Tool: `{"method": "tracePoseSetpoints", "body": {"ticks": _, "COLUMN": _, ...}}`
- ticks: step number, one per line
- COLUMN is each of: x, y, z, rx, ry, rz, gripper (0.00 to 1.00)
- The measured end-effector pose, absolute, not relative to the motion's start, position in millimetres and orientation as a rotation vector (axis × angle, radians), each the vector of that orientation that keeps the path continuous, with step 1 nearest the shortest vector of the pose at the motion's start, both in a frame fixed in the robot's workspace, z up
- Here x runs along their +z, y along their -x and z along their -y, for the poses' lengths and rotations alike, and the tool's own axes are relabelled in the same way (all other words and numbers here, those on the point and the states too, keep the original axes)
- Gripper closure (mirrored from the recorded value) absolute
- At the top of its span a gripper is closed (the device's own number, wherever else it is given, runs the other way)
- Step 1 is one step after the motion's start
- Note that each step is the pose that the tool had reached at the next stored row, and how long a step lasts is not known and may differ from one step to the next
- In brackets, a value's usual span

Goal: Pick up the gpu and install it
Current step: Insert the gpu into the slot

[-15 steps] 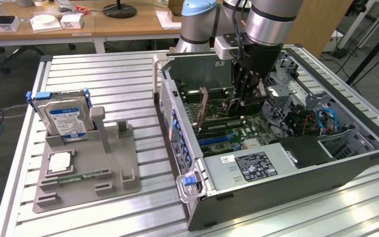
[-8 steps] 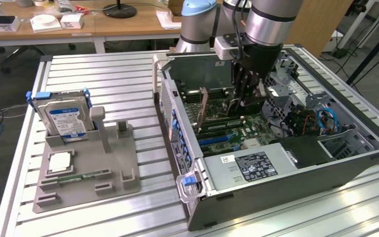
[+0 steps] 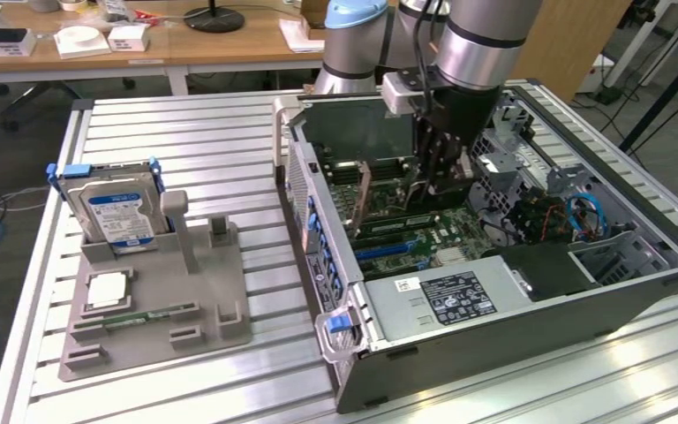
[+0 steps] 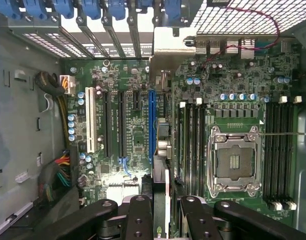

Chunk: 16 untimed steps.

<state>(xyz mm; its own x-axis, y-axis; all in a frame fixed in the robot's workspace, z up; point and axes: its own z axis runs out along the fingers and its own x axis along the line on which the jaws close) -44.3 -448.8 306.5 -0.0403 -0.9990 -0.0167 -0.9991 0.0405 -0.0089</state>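
While the gpu point(image 4: 159, 150) hangs edge-on just above the blue slot point(image 4: 151, 125) on the green board point(image 4: 138, 135), the claw point(image 4: 160, 212) pinches its top edge inside the open computer case point(image 3: 621, 291). The install step is in hand; seating calls for square alignment and straight pressing.

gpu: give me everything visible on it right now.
The gpu is a thin dark circuit card seen edge-on, standing upright inside the open computer case, above the green motherboard. In the wrist view it shows as a narrow blade running along the blue expansion slot, with its metal end bracket at the case's rear slot wall. The gripper is shut on its top edge, a finger on each side. Whether it is seated in the slot cannot be told.
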Motion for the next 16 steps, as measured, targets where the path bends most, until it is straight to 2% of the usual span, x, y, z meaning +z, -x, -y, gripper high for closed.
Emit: {"method": "tracePoseSetpoints", "body": {"ticks": 16, "x": 286, "y": 56, "z": 449, "rx": 0.008, "ry": 2.162, "rz": -2.254, "gripper": 0.74}}
